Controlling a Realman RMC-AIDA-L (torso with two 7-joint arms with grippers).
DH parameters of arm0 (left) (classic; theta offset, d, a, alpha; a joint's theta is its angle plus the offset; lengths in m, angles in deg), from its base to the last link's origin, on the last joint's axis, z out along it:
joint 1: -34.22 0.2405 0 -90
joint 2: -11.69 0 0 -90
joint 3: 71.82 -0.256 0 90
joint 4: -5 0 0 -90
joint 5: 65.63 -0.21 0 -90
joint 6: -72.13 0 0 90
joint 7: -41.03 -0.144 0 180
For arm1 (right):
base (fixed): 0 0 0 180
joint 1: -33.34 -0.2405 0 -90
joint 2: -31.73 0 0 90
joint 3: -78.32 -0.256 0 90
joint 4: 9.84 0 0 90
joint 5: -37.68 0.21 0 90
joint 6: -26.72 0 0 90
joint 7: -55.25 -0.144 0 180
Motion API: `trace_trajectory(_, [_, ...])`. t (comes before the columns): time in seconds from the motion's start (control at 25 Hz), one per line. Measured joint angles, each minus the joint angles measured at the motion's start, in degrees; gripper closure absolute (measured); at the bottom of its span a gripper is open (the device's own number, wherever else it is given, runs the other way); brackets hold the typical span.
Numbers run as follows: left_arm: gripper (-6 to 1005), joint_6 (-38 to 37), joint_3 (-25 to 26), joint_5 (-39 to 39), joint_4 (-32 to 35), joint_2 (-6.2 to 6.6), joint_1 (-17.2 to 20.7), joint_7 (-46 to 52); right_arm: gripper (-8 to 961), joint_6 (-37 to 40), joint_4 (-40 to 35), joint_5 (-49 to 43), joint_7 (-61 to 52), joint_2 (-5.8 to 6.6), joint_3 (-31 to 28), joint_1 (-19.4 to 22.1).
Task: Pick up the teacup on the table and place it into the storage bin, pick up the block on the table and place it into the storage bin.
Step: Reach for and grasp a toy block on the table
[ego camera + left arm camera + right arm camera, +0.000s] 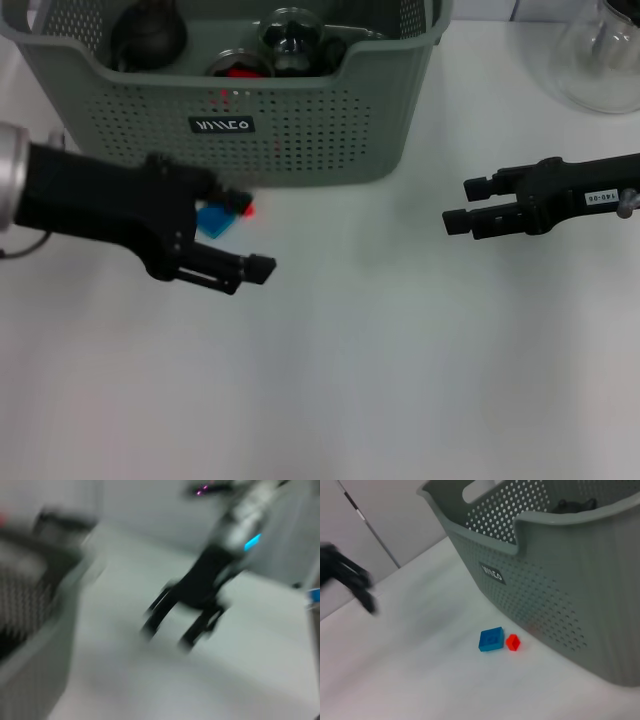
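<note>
Left gripper: the left gripper (243, 232) is well above the white counter (330, 370), just in front of the storage bin (300, 130). Its fingers are spread apart and hold nothing.
Blue block: the blue block (212, 220) lies flat on the counter, well below the left gripper, partly hidden behind its upper finger. In the right wrist view the blue block (491, 639) is free on the counter, near the front wall of the bin.
Red block: a small red block (513, 642) lies just beside the blue one, on the side nearer to the bin; from the head only a small edge of it shows past the left gripper.
Storage bin: it stands on the counter behind the left gripper, with a black label (222, 125) on the front wall. Dark round things lie inside; a teacup I cannot make out with certainty.
Right gripper: the right gripper (468, 206) hovers over the counter, well apart from the blocks, with its fingers parted and empty.
Glass vessel: a clear glass vessel (600, 60) stands behind the right gripper.
</note>
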Motion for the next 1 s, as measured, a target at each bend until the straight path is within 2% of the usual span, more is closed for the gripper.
trace_trajectory(0.24, [170,11.85,-5.67,-13.13,-7.53,0.12,-3.25,13.34,157,-0.03,-0.21,-0.01,-0.11,0.05,0.01,-0.13])
trace_trajectory(0.4, [172,18.3,-10.77,-19.23,-9.78,-0.01,-4.89,19.22,158,-0.02,-0.22,-0.06,-0.13,0.09,0.01,-0.26])
trace_trajectory(0.72, [172,26.94,-18.2,-27.34,-10.85,-0.03,-6.04,25.29,157,0.0,0.01,-0.17,0.13,0.09,0.01,-0.17])
trace_trajectory(1.0, [169,30.3,-19.25,-30.28,-15.02,-0.04,-8.45,26.64,157,0.0,0.13,-0.07,0.34,0.09,-0.01,0.1])
